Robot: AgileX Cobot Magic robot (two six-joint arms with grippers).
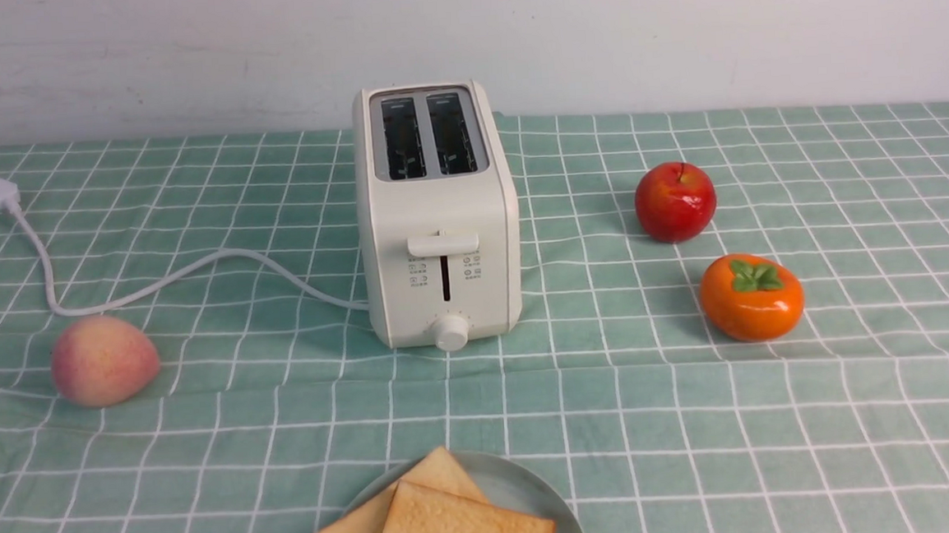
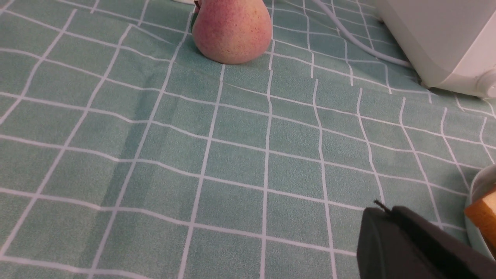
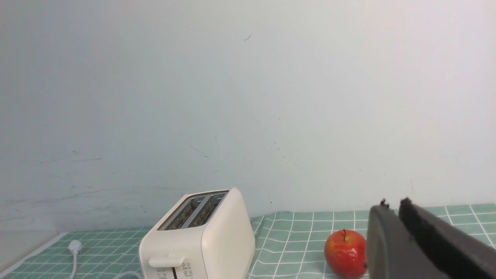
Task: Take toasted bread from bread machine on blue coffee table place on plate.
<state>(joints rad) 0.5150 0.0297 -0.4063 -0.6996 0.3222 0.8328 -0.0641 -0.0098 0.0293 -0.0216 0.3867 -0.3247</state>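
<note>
Two empty grippers: the left gripper (image 2: 383,209) is closed, its tips together. Near the middle, both slices of toast (image 1: 462,527) lie overlapped on the plate (image 1: 569,512), one propped on the other. They look light and dry—stiff at the crust, crumbly inside—so a squeeze could dent or crack them. If one needs shifting, I'd pinch the upper slice lightly by a crust edge. Beyond them, the toaster (image 1: 438,211) shows no bread in its slots. The right gripper (image 3: 394,205) stands barely parted.
</note>
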